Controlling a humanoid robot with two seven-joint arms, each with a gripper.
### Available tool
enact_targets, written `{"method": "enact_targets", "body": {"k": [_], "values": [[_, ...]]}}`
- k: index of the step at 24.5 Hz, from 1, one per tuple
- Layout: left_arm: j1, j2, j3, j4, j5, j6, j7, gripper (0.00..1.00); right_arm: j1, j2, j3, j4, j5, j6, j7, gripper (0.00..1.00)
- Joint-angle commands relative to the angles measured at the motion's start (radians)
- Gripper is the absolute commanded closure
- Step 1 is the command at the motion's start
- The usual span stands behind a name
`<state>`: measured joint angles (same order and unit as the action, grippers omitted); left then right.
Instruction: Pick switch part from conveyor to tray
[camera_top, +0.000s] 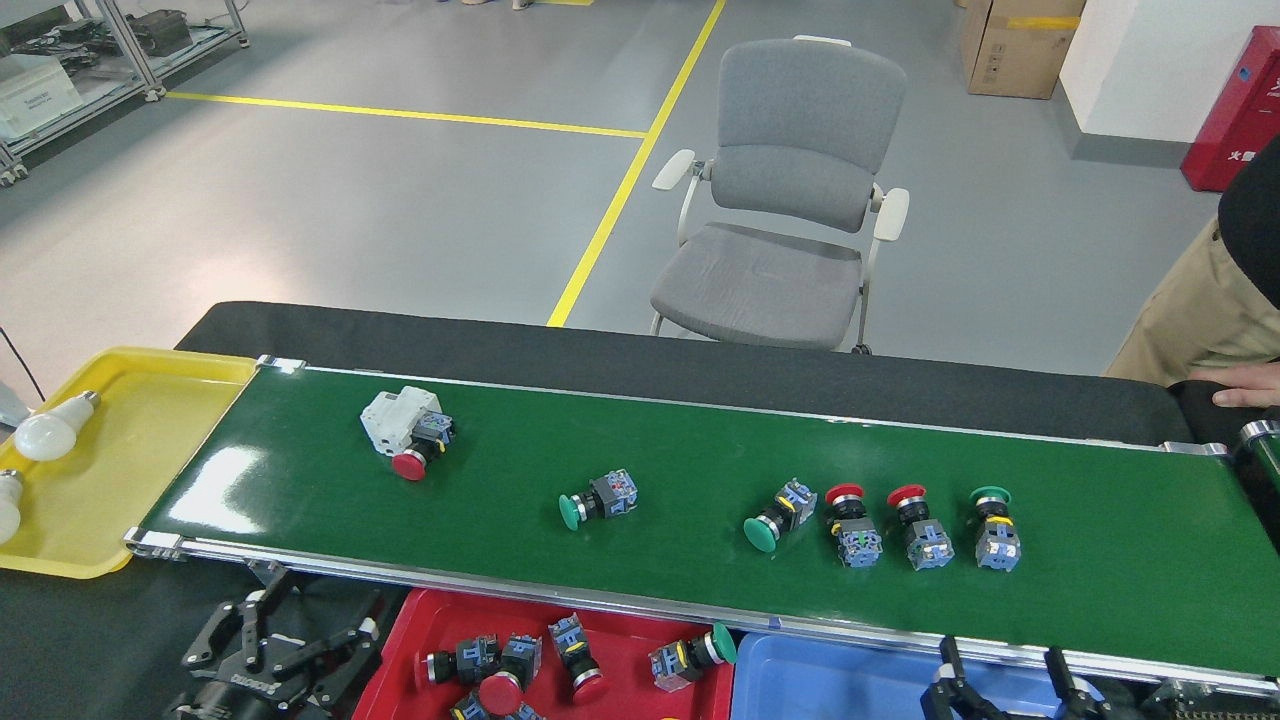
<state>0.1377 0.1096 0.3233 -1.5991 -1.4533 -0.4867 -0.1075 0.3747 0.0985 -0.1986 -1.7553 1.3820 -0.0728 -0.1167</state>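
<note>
The conveyor (700, 450) is a wide dark-green belt crossing the head view. Several switch parts lie on it: a red-capped one (412, 455) against a white block (395, 418), a green one (597, 497), another green one (775, 517), then two red ones (850, 515) (918, 515) and a green one (993, 517). The red tray (395, 655) sits below the belt's near edge and holds several switch parts, among them a green-capped one (692, 655). My left gripper (290, 640) is open and empty, left of the red tray. My right gripper (1000, 668) stands open at the bottom edge.
A blue tray (850, 680) lies right of the red one, under my right gripper. A yellow tray (150, 420) with two light bulbs sits at the belt's left end. A grey chair (790, 200) stands behind the table. A person's hand (1245, 397) rests at the far right.
</note>
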Motion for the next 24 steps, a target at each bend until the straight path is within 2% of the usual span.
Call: {"method": "enact_targets", "body": {"k": [1,5,11,14,19,24], "values": [[-0.015,0.018,0.003,0.004,0.002,0.013,0.009,0.00,-0.007,0.001,-0.004,-0.015,-0.003,0.007,-0.006,0.01],[-0.119,0.062,-0.010,0.107,0.004,-0.035,0.008,0.00,-0.063,-0.005,0.010,-0.010,0.012,0.005,0.025,0.01],[-0.411,0.143,-0.124,0.430,0.004,-0.047,0.008,0.00,-0.154,-0.006,0.180,0.011,0.101,0.019,0.095,0.01],[-0.537,0.154,-0.156,0.582,0.002,-0.035,0.008,0.00,-0.206,0.001,0.238,0.049,0.135,0.030,0.146,0.01],[-0.681,0.160,-0.187,0.803,-0.004,0.002,0.012,0.00,-0.267,0.009,0.329,0.117,0.175,0.082,0.157,0.01],[-0.770,0.163,-0.239,0.982,-0.006,0.119,0.029,0.02,-0.315,0.012,0.392,0.166,0.190,0.131,0.161,0.01]]}}
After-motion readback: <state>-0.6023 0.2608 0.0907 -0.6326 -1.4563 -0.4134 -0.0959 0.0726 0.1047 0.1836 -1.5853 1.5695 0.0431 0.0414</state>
